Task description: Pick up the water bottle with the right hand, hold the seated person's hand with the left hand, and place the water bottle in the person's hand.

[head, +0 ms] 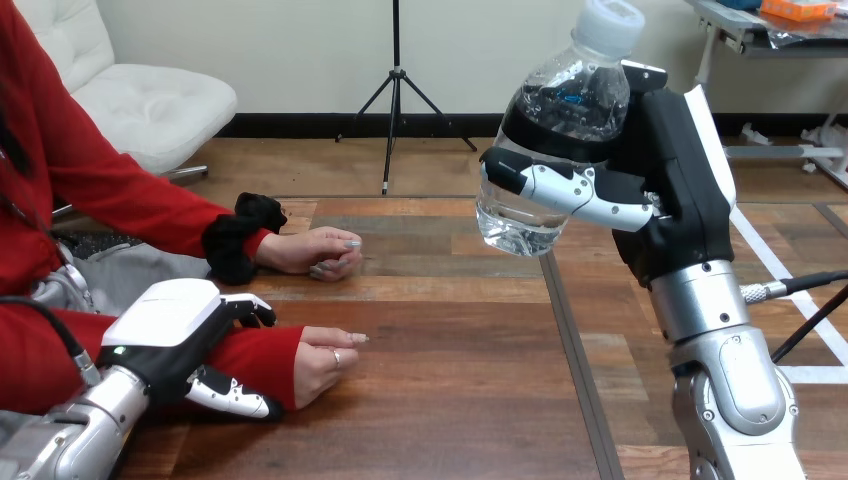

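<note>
Near the tabletop's [450,400] near left corner, the left hand [165,335] curls its fingers and thumb round the person's wrist [262,355]. Farther along the left edge rests the person's other hand [315,250]. Over the right side, the right hand [640,190] grips the water bottle [560,110], raised clear of the wood.

Bright light, seemingly from overhead; soft shadows on the table [450,400], glints on the water bottle [560,110].

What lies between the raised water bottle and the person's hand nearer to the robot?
In the head view, nothing: only bare wooden table lies between the water bottle, held up in the right hand, and the person's nearer hand.
</note>
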`<state>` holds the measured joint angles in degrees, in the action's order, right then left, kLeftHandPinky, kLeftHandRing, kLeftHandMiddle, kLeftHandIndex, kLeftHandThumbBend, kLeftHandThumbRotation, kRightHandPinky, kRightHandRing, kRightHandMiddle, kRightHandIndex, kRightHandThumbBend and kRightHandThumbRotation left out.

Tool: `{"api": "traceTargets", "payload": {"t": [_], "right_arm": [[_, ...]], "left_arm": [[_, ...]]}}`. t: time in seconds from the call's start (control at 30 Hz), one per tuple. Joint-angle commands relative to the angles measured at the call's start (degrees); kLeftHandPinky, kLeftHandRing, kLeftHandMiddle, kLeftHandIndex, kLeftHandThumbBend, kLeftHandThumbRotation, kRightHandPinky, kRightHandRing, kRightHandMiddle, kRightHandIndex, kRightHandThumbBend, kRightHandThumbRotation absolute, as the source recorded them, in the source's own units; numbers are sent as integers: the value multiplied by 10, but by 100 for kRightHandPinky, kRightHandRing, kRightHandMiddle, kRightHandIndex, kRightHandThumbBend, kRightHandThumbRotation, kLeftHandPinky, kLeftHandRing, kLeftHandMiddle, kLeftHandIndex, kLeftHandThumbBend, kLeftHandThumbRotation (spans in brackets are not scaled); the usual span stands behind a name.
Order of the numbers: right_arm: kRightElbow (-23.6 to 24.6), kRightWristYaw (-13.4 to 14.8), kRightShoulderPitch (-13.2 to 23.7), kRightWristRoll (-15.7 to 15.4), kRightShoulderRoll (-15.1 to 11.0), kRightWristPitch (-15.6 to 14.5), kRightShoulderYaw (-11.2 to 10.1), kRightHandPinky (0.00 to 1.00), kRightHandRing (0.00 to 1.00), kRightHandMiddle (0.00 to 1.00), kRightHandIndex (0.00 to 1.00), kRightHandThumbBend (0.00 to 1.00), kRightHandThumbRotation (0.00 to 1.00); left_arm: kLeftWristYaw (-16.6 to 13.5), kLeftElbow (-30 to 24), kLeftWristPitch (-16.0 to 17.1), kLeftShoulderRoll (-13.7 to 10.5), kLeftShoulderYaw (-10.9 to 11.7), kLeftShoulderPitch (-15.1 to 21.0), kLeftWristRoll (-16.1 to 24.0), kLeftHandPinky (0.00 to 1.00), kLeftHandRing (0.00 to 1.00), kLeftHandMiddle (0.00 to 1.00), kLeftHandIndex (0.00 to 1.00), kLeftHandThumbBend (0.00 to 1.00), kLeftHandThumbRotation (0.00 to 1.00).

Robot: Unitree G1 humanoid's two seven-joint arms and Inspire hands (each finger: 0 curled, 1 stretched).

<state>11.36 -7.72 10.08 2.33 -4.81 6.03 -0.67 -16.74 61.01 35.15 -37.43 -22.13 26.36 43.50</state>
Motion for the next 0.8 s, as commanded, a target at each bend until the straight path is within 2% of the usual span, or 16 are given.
{"api": "traceTargets", "payload": {"t": [0.0, 0.23, 0.33, 0.77], "right_arm": [[40, 2, 13, 7, -3, 1, -4, 5, 9, 15, 17, 58, 0], [46, 2, 13, 9, -1, -9, -3, 5, 9, 15, 17, 57, 0], [43, -1, 14, 11, -2, -5, -4, 5, 9, 15, 17, 57, 0], [48, -2, 16, 14, -1, -6, -5, 5, 9, 15, 17, 57, 0]], "left_arm": [[4, 19, -12, 16, -30, 21, 19, 62, 67, 71, 73, 100, 38], [6, 26, -21, 19, -44, 28, 24, 61, 65, 69, 72, 100, 40], [2, 28, -28, 20, -53, 32, 30, 59, 64, 68, 71, 100, 40], [24, 45, -55, 31, -82, 51, 44, 55, 61, 65, 70, 100, 42]]}}
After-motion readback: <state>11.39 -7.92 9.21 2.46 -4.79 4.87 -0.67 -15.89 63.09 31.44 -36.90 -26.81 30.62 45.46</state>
